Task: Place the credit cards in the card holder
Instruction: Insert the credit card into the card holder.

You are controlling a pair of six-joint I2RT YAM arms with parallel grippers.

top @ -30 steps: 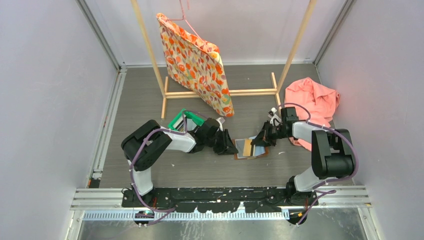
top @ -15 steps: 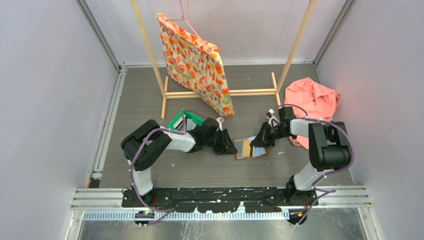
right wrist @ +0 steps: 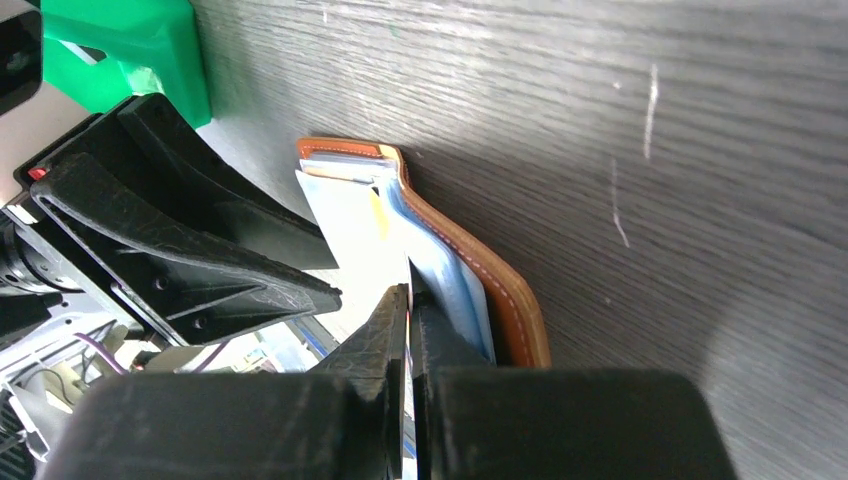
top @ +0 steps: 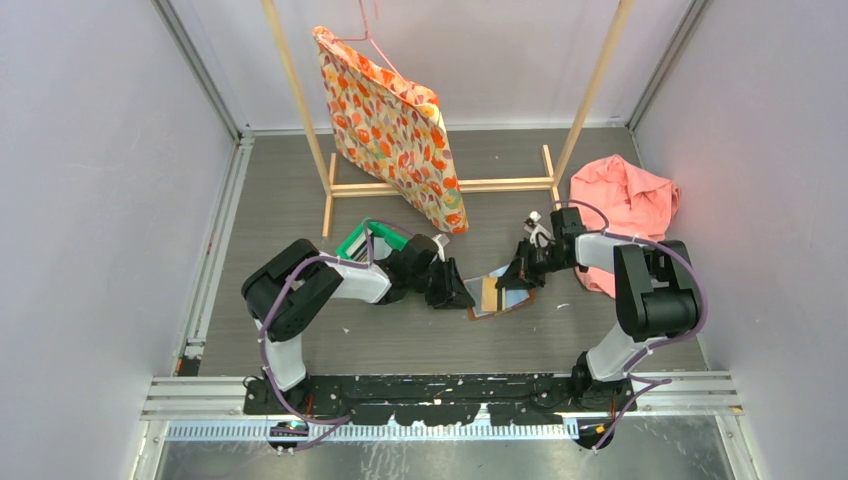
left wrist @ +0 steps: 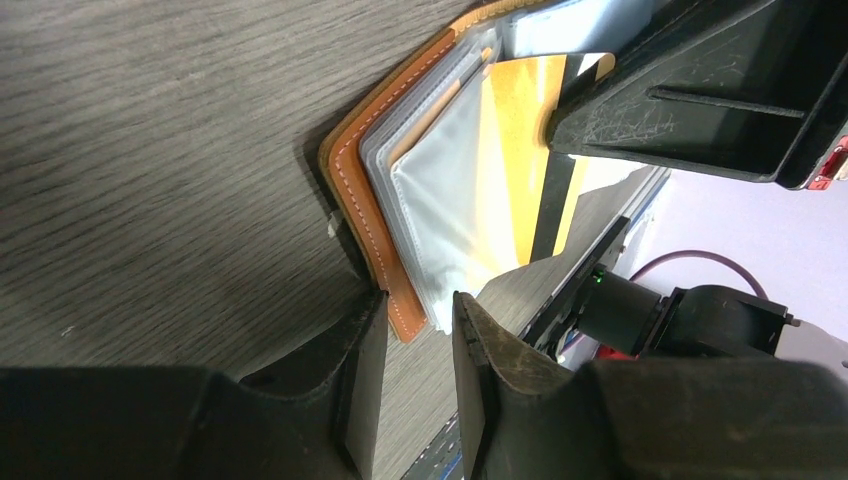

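The card holder (top: 497, 297) lies open on the counter (top: 400, 345), dead centre between the two arms, with the green bin (top: 372, 240) off at its 10 o'clock. From 9 o'clock the left tool (left wrist: 418, 335) has its jaws pinched on the holder's stitched leather edge and the ends of the clear sleeves (left wrist: 440, 220). That's the anchor. From 2 o'clock the right tool (right wrist: 408, 300) comes in, jaws pressed together on the gold card (left wrist: 515, 140), black stripe showing, its leading part lying against a sleeve. Whether that edge is inside the pocket mouth or only resting on top, I can't tell. A light blue card (right wrist: 445, 275) sits tucked against the leather.

This looks like the feeding step, and the thing to get right is the angle. The card should go in flat, parallel to the sleeve, pushed along it toward 9 o'clock and not down into the counter. I'd want the left tool gripping firmly so the holder doesn't skate away under the push. Those sleeves look floppy and slick. If the card's corner catches the lip, the film will likely buckle, so a small wiggle beats more force. Let go only once most of the card is buried.
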